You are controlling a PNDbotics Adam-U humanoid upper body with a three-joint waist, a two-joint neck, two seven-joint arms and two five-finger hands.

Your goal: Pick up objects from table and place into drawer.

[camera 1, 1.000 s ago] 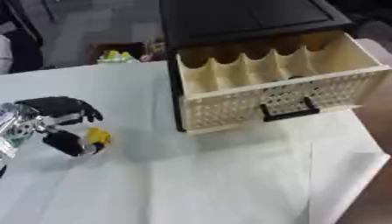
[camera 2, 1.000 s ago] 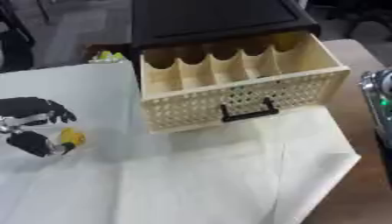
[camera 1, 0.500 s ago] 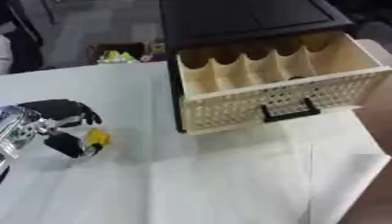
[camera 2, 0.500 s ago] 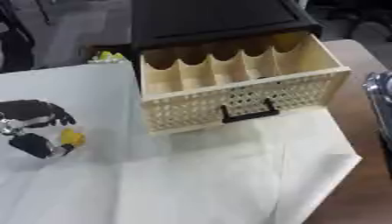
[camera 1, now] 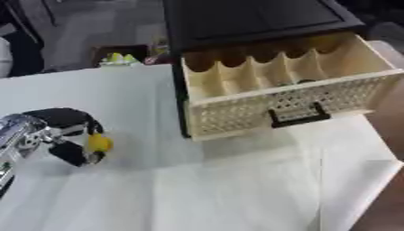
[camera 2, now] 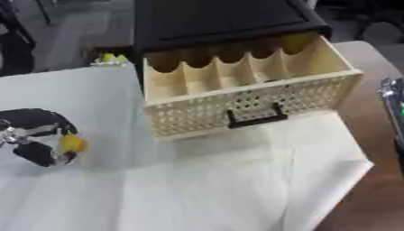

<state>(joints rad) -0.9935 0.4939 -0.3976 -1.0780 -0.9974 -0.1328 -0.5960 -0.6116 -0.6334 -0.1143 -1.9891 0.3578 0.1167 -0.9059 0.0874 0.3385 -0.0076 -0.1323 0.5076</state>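
Note:
My left hand (camera 1: 61, 135) is at the left side of the white-covered table, fingers and thumb curled round a small yellow object (camera 1: 99, 143). The cream drawer (camera 1: 288, 92) stands pulled open from its black cabinet (camera 1: 245, 20) at the upper right, with a black handle (camera 1: 297, 116) on its woven front and several divided compartments inside. The hand is well to the left of the drawer. At the right edge of the right eye view a sliver of silver arm (camera 2: 392, 117) shows; the right hand itself is out of sight.
A white cloth (camera 1: 205, 189) covers the table; bare brown tabletop (camera 2: 371, 194) shows at the right. A dark box with yellow-green items (camera 1: 118, 56) sits beyond the table's far edge.
The left hand with the yellow object has stayed almost in place, drifting slightly. The silver arm at the right edge has barely moved.

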